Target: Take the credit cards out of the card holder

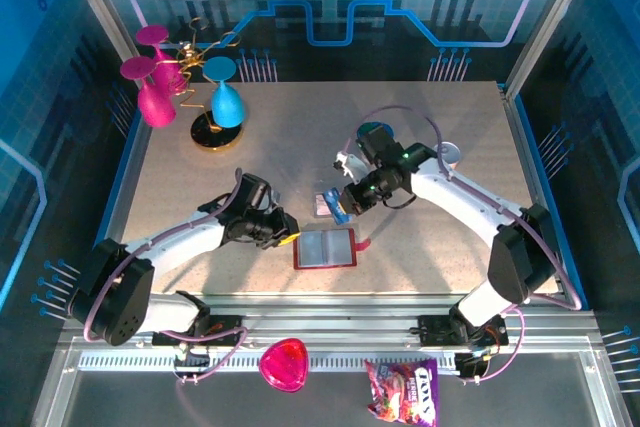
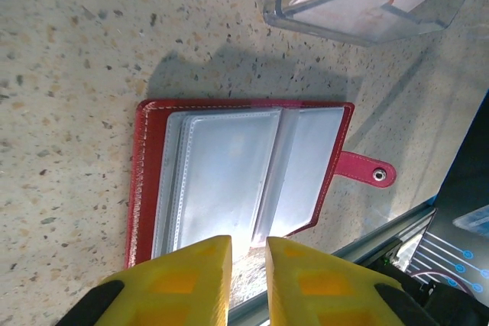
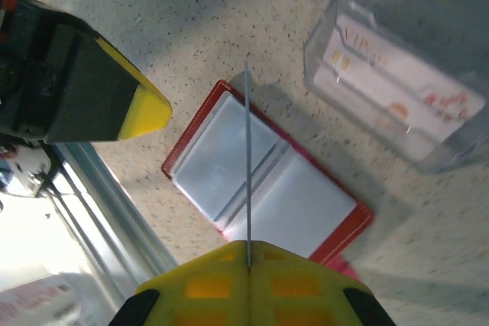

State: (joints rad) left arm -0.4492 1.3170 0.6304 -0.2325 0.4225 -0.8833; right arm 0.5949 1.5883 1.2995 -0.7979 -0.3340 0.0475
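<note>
Thin edge-on card (image 3: 247, 150) is being clamped by right gripper (image 3: 248, 248) above open dark red folding wallet (image 3: 306, 211), with slightly parted left gripper (image 2: 248, 257) nearer, at its left edge.

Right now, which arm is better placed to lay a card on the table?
Right, I think: the right pincer is shut on a thin card above the open card holder. The left pincer, beside the holder's edge, holds no card.

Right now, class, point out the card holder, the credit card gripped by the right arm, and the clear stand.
card holder (image 2: 221, 173): left wrist view, on its left clear pocket.
credit card (image 3: 247, 158): right wrist view, on its thin upturned edge.
clear stand (image 3: 405, 104): right wrist view, on its side wall.
</note>
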